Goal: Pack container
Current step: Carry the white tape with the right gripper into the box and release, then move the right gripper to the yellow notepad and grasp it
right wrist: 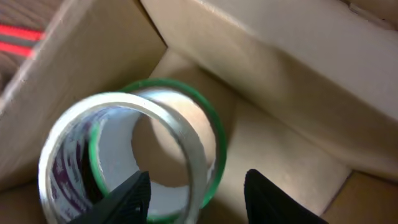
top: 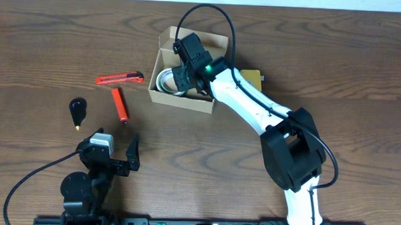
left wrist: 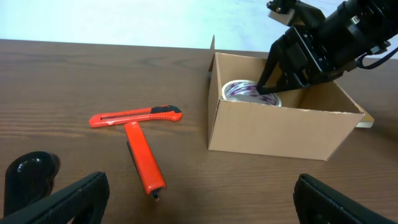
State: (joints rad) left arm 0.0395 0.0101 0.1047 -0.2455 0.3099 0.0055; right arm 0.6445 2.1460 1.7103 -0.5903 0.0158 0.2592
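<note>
The container point(top: 181, 103) is a tan cardboard box standing open at the table's middle back; its side wall point(left wrist: 273, 127) shows at the upper right of the left wrist view. Two tape rolls lie inside it, a white one point(right wrist: 68, 134) leaning against a green-edged one point(right wrist: 214, 130). My right gripper point(right wrist: 198, 177) reaches down into the box point(top: 185, 82), jaws apart astride the rolls' rims, with gaps on both sides. My left gripper point(top: 111, 148) hovers wide open over bare table near the front left point(left wrist: 199, 199), holding nothing.
An orange box cutter point(top: 120, 77) and a red-orange pen-like tool point(top: 120, 104) lie left of the box. A black-handled pointed tool point(top: 77, 111) rests further left. A yellowish object lies to the right of the box.
</note>
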